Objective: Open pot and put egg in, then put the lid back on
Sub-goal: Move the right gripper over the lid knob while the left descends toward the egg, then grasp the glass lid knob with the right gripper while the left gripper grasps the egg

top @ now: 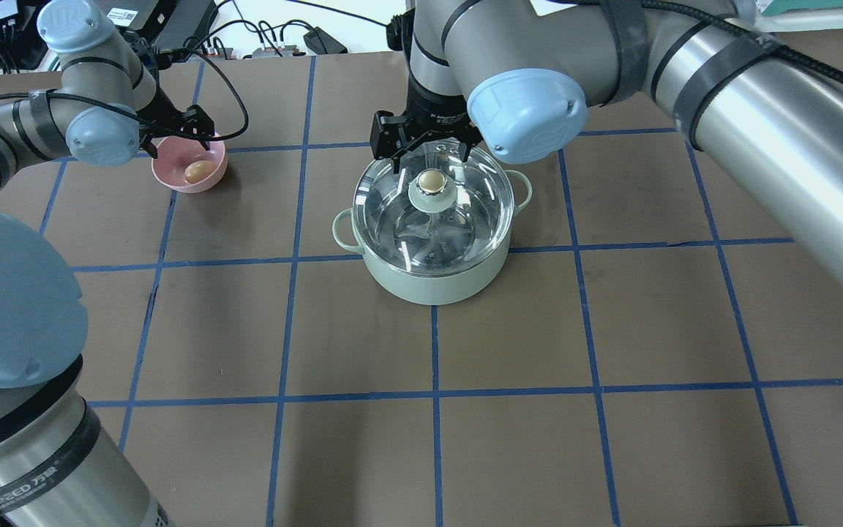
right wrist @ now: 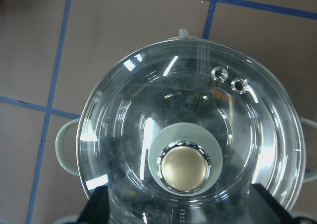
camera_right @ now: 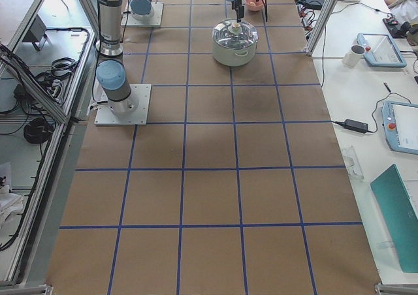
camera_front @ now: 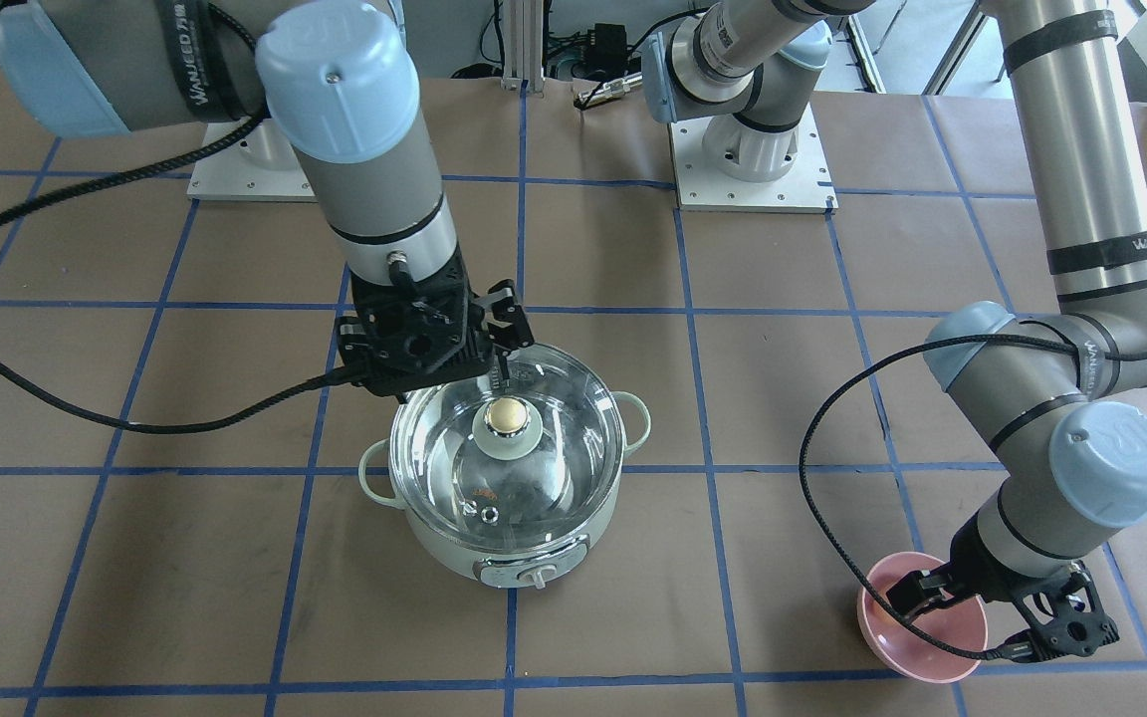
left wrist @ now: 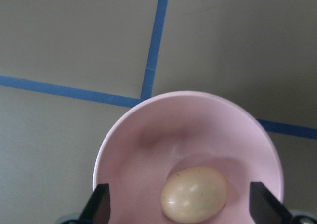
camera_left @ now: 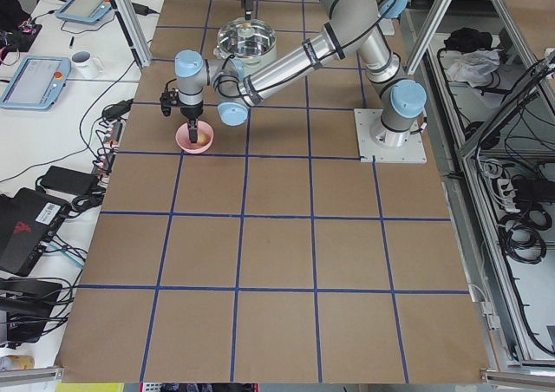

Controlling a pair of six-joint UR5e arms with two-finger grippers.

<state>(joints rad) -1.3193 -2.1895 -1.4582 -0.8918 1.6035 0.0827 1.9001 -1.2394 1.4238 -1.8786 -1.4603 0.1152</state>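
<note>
Zero steps done: pot (camera_front: 444,553) closed, egg (top: 199,171) outside it.
Front-facing: glass lid (camera_front: 554,468) sits on the pot, on a brown table (camera_front: 832,398) gridded with blue tape. Overhead: egg lies in the pink bowl (top: 173,179). Wrist views: left gripper (left wrist: 181,209) hangs spread over the egg, right gripper (right wrist: 183,209) spread over the lid's knob (right wrist: 184,170). Side views: teach pendants (camera_left: 35,80) on a white bench.

Mint-green pot (top: 432,282), tan egg (top: 198,171), pink bowl (top: 173,178), blue-gridded brown table (top: 538,329)
</note>
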